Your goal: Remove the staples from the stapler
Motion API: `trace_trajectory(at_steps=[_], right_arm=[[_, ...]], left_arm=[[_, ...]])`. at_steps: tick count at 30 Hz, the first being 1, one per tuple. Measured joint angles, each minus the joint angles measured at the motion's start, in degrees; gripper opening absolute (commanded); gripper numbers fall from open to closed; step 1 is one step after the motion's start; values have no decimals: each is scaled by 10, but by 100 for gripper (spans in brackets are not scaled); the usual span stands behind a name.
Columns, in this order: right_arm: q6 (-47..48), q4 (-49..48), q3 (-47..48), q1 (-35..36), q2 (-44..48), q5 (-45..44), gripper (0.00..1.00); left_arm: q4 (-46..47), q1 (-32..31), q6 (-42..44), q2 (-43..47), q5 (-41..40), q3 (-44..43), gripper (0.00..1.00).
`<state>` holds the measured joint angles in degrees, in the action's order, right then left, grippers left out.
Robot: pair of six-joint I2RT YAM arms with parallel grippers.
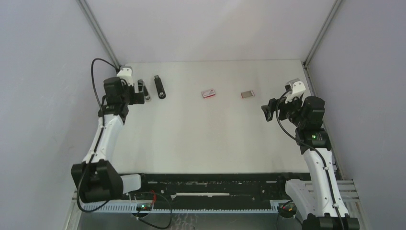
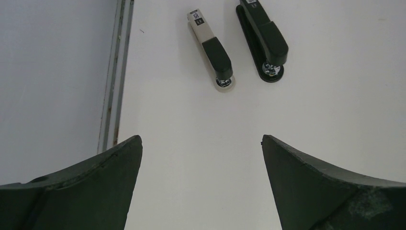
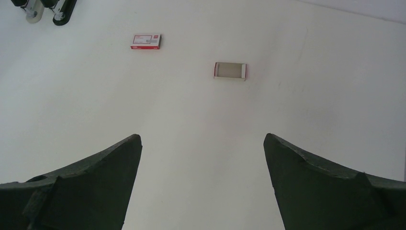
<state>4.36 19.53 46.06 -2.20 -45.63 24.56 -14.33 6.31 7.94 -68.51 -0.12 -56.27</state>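
Note:
Two staplers lie side by side at the table's far left, both closed: a beige one with a black top [image 2: 210, 48] and an all-black one [image 2: 263, 40] [image 1: 159, 86]. No staples show in any view. My left gripper [image 2: 201, 139] [image 1: 138, 97] hovers just short of the staplers, open, with only bare table between its fingers. My right gripper [image 3: 202, 136] [image 1: 268, 111] hangs open over the right side of the table, holding nothing. The ends of the staplers [image 3: 60, 12] peek in at the top left corner of the right wrist view.
A small red-and-white box [image 1: 208, 93] [image 3: 146, 41] lies at mid-table towards the back. To its right sits a small open cardboard tray [image 1: 247, 94] [image 3: 230, 70]. A metal rail [image 2: 112, 72] runs along the left wall beside the staplers.

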Motion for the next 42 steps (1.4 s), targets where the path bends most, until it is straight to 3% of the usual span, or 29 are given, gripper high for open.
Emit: trace_trajectory(at_steps=[11,26,33,42], right_arm=[[18,2,0,8,-13,0,100],[34,6,-1,14,-33,0,100],[43,6,-7,16,-33,4,100],[53,6,-8,16,-33,14,100]], left_arm=[[-23,2,-5,-228,-41,-180,100],[-118,15,-34,-502,-53,-489,100],[-159,15,-57,-560,-38,-554,96],[-176,15,-86,-604,-22,-568,87]])
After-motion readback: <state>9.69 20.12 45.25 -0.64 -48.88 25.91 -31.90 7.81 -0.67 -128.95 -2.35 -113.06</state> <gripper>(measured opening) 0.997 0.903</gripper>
